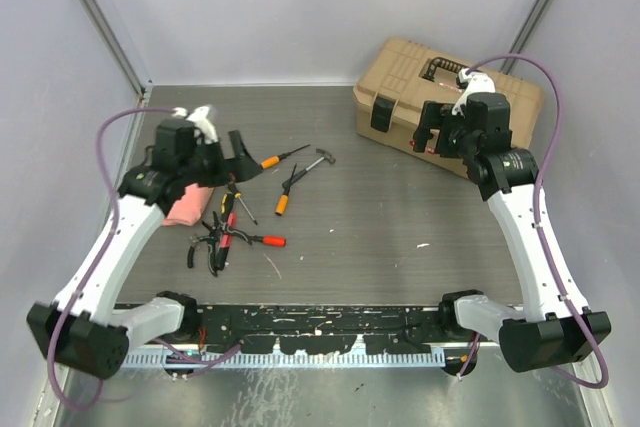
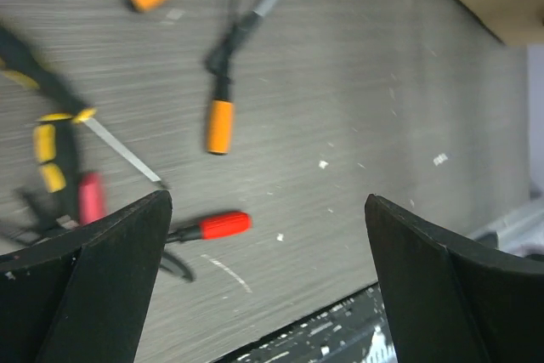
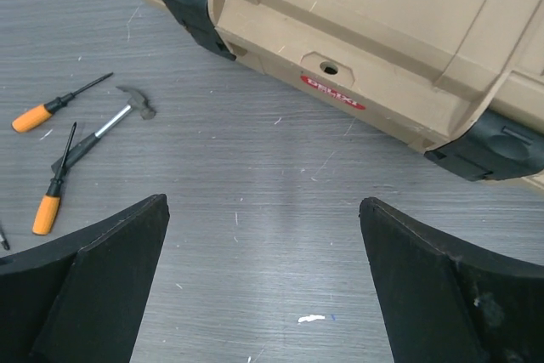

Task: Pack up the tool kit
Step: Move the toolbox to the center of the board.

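Note:
The tan ribbed case (image 1: 400, 77) stands shut at the back right, with black latches (image 3: 191, 2) and a red label (image 3: 331, 91) on its front. My right gripper (image 1: 432, 132) hovers open just in front of it, nothing between its fingers (image 3: 110, 269). The tools lie loose at the left: two orange-handled screwdrivers (image 1: 283, 157) (image 1: 285, 197), a small hammer (image 1: 318, 160), a red-handled screwdriver (image 1: 262, 240), a yellow-and-black screwdriver (image 1: 232, 202) and pliers (image 1: 210, 242). My left gripper (image 1: 235, 152) hangs open above them, holding nothing. In its wrist view the red-handled screwdriver (image 2: 212, 225) lies beside the left finger.
A pink folded cloth (image 1: 190, 205) lies under the left arm by the tools. Grey walls close in the table at the back and both sides. The black rail (image 1: 320, 332) with the arm bases runs along the near edge.

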